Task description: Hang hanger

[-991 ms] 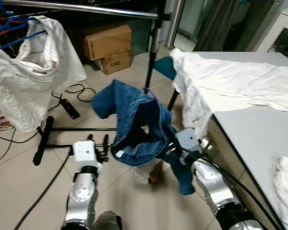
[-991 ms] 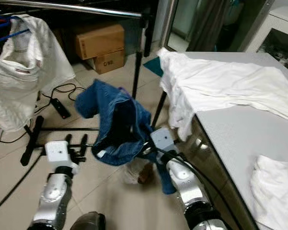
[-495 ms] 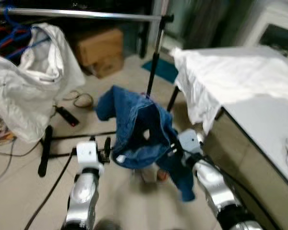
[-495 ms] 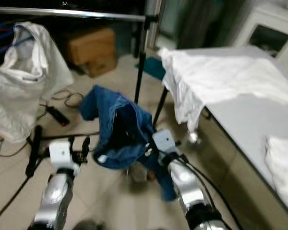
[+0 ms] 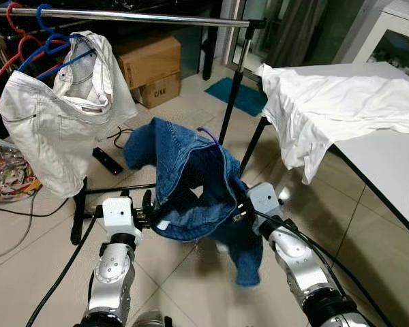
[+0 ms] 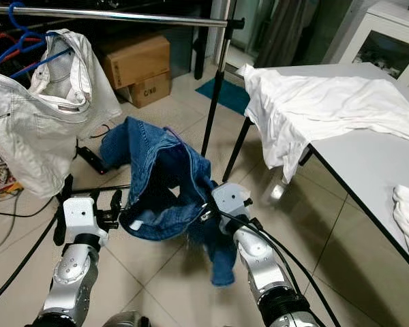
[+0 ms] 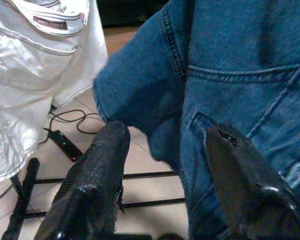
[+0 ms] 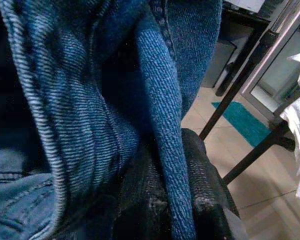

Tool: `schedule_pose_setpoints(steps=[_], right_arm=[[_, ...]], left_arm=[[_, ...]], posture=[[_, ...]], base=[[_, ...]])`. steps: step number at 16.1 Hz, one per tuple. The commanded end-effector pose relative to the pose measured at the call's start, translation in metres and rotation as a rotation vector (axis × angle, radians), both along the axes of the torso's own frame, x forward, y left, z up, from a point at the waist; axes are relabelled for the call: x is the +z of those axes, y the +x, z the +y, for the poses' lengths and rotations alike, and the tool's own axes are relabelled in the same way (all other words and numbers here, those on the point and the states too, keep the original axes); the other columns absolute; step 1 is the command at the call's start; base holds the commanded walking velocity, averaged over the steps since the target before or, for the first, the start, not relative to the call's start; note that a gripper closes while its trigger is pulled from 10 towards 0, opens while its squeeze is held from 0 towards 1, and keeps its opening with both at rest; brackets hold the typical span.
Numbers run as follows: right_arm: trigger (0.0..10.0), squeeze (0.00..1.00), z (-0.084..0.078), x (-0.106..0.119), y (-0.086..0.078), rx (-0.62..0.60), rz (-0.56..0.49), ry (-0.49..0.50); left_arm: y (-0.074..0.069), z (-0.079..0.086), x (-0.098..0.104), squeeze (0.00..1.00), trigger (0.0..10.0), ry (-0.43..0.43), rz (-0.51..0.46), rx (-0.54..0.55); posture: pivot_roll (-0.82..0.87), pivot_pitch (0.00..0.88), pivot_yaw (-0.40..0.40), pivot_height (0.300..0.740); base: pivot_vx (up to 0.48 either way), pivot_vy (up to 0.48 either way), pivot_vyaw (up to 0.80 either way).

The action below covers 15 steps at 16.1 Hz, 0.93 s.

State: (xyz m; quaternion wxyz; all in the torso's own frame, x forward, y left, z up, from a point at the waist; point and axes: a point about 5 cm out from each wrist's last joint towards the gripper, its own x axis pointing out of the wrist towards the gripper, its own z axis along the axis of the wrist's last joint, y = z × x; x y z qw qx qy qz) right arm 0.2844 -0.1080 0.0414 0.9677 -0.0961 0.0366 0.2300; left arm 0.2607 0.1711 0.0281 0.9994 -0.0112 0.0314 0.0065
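**Jeans held up, rail not reached yet**

The right gripper (image 5: 240,212) is clamped on a fold of the blue jeans (image 5: 191,184); in the right wrist view the denim edge is seen pinched between its black fingers (image 8: 202,200). The left gripper (image 7: 165,165) is spread apart just beside the garment, one finger (image 7: 97,170) in front of the floor and the other against the denim near a pocket seam, so nothing is gripped there.

The jeans are carried between the two arms, low above the tiled floor, bunched around a purple hanger hook (image 5: 210,132) that pokes up from the top of the bundle. The hook is pointed upward and a bit away from the robot, toward the metal rail (image 5: 123,15). The long axis of the bundle is judged roughly vertical, with one leg dangling under the right arm.

The step in hand looks like the carry toward the rack. Next, a big lift is called for so the hook clears the rail, probably in the free stretch between the white jeans (image 5: 54,116) already hung and the rack's upright pole (image 5: 235,82).
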Motion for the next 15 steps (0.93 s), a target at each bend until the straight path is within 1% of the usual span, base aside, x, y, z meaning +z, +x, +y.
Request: schedule_pose_setpoints(steps=[1, 12, 15], right_arm=[[10.0, 0.00, -0.0053, 0.0045, 0.0034, -0.016, -0.022, 0.012], [10.0, 0.00, 0.0018, 0.0125, 0.0088, 0.014, -0.054, -0.002], [10.0, 0.00, 0.0021, 0.0133, 0.0101, 0.013, -0.055, -0.002]], left_arm=[[-0.0006, -0.0060, -0.0011, 0.00, 10.0, 0.006, 0.004, -0.018], [-0.0002, -0.0040, -0.0012, 0.00, 10.0, 0.004, 0.006, 0.006], [0.0003, -0.0038, -0.0008, 0.00, 10.0, 0.005, 0.005, 0.009]], posture=[[0.16, 0.028, -0.072, 0.740], [0.16, 0.026, -0.078, 0.740], [0.16, 0.023, -0.080, 0.740]], base=[[0.000, 0.000, 0.00], [0.000, 0.000, 0.00], [0.291, 0.000, 0.00]])
